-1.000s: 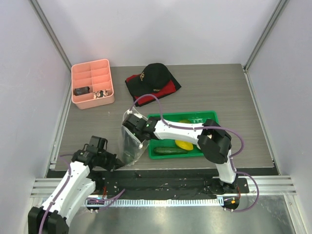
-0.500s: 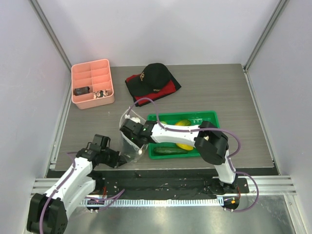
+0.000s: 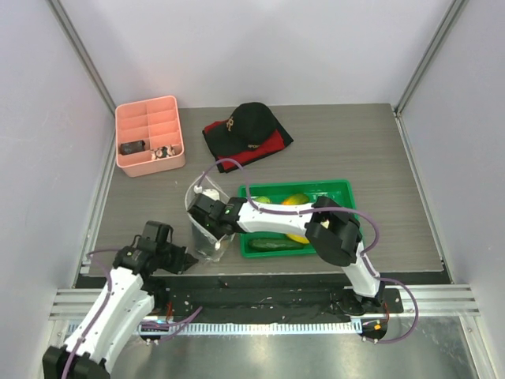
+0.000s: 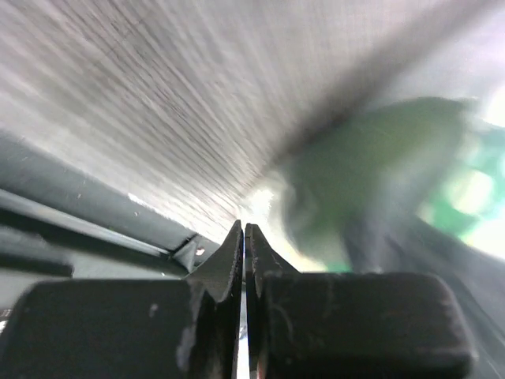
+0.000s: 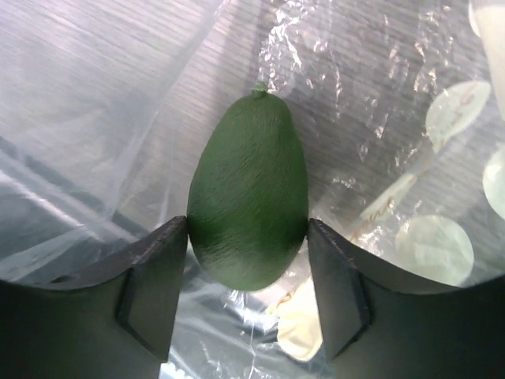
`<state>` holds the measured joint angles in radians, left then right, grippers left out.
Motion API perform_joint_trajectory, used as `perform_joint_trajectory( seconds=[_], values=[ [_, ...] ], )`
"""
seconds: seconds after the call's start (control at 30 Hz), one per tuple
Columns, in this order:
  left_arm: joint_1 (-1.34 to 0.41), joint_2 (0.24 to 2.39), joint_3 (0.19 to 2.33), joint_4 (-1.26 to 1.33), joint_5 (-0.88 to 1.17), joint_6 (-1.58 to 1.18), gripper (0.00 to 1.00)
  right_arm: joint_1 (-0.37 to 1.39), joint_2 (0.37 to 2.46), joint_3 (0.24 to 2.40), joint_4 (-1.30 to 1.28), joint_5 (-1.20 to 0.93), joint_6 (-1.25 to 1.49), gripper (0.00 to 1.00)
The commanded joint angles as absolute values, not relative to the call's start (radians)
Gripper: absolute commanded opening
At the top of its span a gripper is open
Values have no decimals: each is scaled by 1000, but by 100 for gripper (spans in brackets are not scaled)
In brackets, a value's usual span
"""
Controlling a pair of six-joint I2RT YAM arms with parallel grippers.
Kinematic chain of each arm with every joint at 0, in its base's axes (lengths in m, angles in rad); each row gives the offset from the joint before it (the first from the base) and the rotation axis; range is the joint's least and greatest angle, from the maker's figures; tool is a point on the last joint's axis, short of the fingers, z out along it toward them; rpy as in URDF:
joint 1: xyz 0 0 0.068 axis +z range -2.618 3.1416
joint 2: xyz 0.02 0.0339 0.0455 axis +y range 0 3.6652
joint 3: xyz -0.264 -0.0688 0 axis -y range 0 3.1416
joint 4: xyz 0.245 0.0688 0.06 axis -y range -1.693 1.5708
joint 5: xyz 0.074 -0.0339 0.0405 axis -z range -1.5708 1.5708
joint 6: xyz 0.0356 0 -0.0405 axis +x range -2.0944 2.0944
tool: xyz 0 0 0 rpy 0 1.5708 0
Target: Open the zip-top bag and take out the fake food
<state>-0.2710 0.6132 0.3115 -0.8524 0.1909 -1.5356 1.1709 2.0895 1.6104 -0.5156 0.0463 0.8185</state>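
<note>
In the last second the right arm has pushed lower into the zip-top bag (image 3: 199, 238), which stood taller before and has now sagged around the wrist. The right gripper (image 5: 247, 229) has narrowed, and its fingers (image 5: 162, 276) are at both flanks of the avocado (image 5: 248, 181). I'd say the avocado is not yet gripped. Pale round pieces (image 5: 434, 249) are left among the film.

The left gripper (image 4: 243, 234) has hardly moved. It is pinched tight at the bag's near corner, though I can't tell whether it holds any film.

The bag sits at 8 o'clock on the grey wood-grain table (image 3: 379, 158). At its 3 o'clock, the green tray (image 3: 339, 186) holds a cucumber (image 3: 276, 244) and a yellow piece (image 3: 300, 235). There is a pink box (image 3: 150, 136) at 10 o'clock and a black cap (image 3: 251, 120) at 12. Pale walls close it in.
</note>
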Motion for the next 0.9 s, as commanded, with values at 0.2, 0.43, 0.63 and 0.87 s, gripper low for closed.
perform_joint_trajectory(
  seconds=[0.2, 0.43, 0.63, 0.87],
  values=[
    [-273, 339, 546, -1233, -86, -1560, 7, 1163, 2154, 1621, -528, 104, 729, 74],
    [-273, 285, 670, -1200, -236, -1379, 19, 1160, 2063, 1624, -552, 190, 611, 57],
    [-275, 210, 684, -720, 47, -1049, 52, 1160, 1938, 1601, -566, 224, 543, 17],
    [-273, 365, 713, -514, 144, -1035, 59, 1161, 1878, 1572, -545, 192, 477, 1]
  ],
)
